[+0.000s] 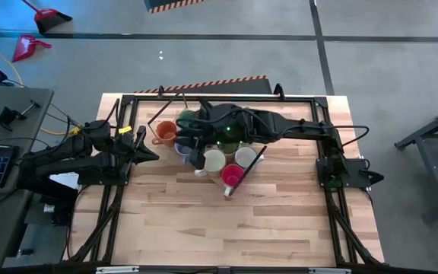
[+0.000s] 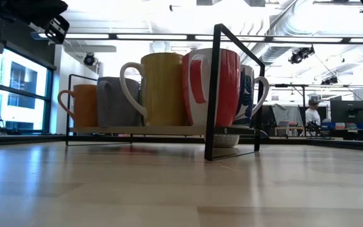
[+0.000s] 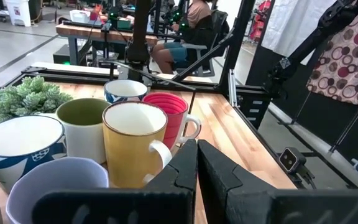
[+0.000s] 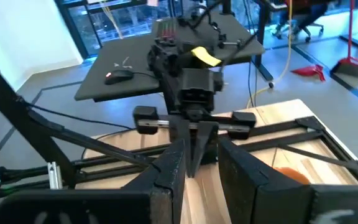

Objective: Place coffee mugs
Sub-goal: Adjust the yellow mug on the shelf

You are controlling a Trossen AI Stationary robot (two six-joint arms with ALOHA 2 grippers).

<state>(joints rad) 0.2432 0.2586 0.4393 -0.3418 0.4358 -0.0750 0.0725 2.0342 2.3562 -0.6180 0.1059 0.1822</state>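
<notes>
**Mugs clustered in wire rack, right arm over them, left arm at the rack's edge**

Table: pale wood planks. A black wire rack sits on the far half, near the middle. The coffee mugs stand packed together inside it, all upright.

From above: orange mug at the left end of the cluster, blue-grey mug just beside it. Two white mugs stand toward the near side. The red-pink mug is nearest the table's front edge, against the rack's slanted rod. Part of the cluster is hidden under the right arm.

Left wrist view: yellow mug close, handle facing right, touching the red-pink one behind it. A white mug with an olive inside stands beside the yellow. A blue-patterned white mug is further along. A spiky green plant stands behind them.

Left gripper: raised at the left side of the rack, just beside the orange mug, pointing at the cluster. Fingers pressed together, nothing between them.

Right gripper: arm reaches from the right side across the top of the mugs, facing the left arm. Fingers spread apart, with nothing seen between them. A sliver of the orange mug shows beside one finger.

Low view: mugs in a row on the rack's shelf. A person is far back in the room
</notes>
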